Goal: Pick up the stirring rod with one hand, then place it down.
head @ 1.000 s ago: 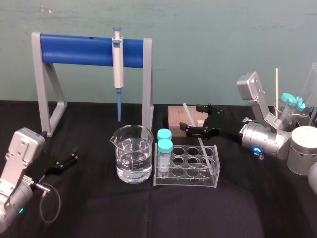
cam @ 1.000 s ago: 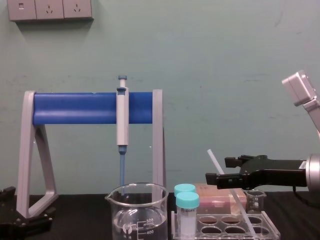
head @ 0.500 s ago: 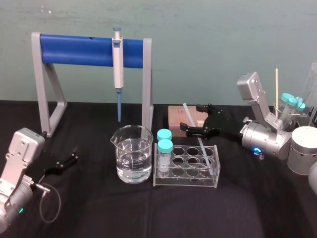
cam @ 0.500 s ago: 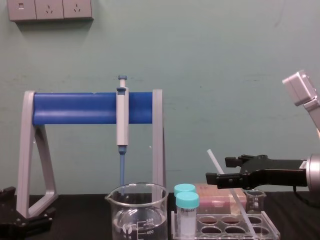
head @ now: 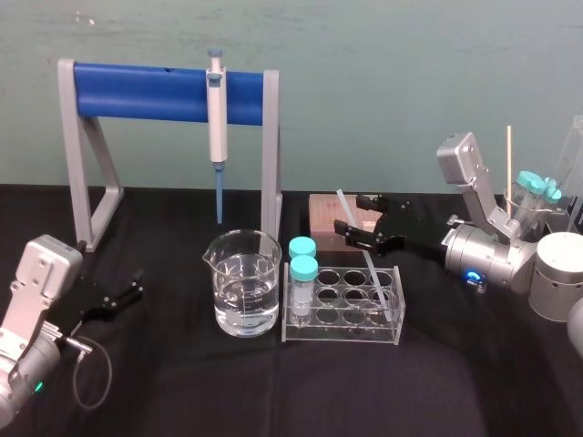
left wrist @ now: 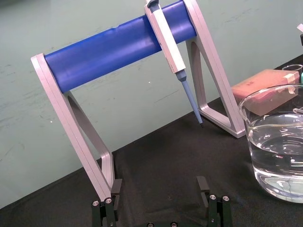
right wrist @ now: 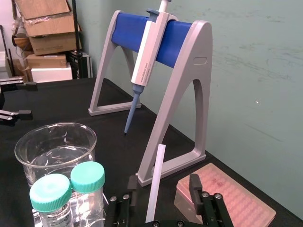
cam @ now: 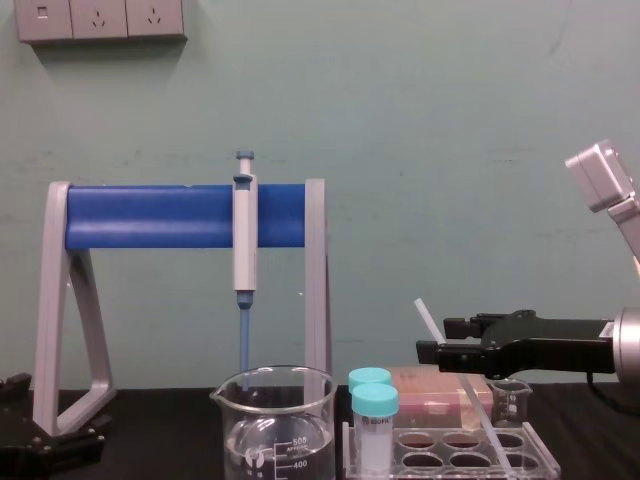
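Note:
The stirring rod [head: 365,259] is a thin translucent white stick that leans in the clear tube rack [head: 342,305], its top tilted toward the back left. My right gripper [head: 352,213] reaches in from the right at the rod's upper part. In the right wrist view the rod [right wrist: 155,185] stands between the two black fingers of the right gripper [right wrist: 162,182], with a gap on each side, so it is open. From the chest, the rod [cam: 432,325] crosses the right gripper [cam: 436,336]. My left gripper [head: 135,284] rests open at the table's left, with nothing in it.
A beaker of water [head: 243,284] stands left of the rack, beside two teal-capped tubes [head: 302,273]. A white-and-blue pipette [head: 216,118] hangs on the blue-barred stand [head: 146,91]. Behind the right gripper is a pink tip box [head: 328,214]. More capped tubes [head: 537,191] stand at far right.
The right gripper's fingers have drawn closer together around the rod. The rod, the rack and the left arm have not moved.

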